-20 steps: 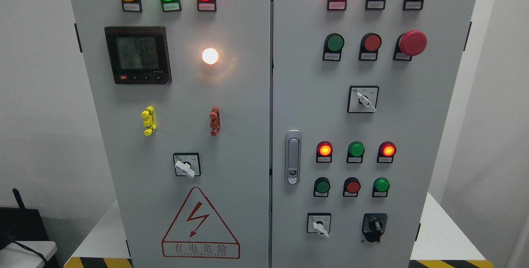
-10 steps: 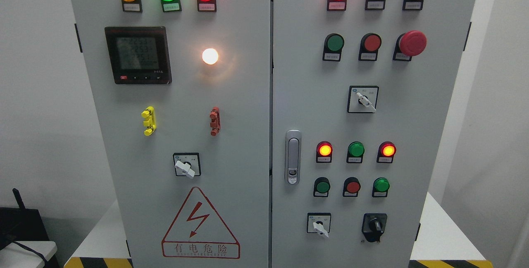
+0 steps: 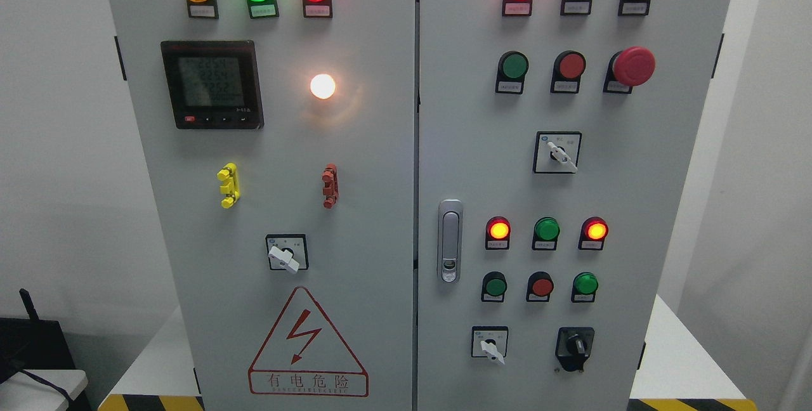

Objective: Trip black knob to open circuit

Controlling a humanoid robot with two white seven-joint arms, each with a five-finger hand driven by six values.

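So I'm looking at the grey electrical cabinet point(image 3: 355, 221) filling the whole frame, two doors, loads of lit indicator lamps. Neither robot hand is in shot, so I can't tell if they're released or clenched. The black knob point(image 3: 575, 345) sits at the lower right of the frame, bottom of the right door, just right of a white selector switch point(image 3: 490, 344). Small black rotary on a black plate. Probably stiff with a click; I'd pinch the raised middle bar.
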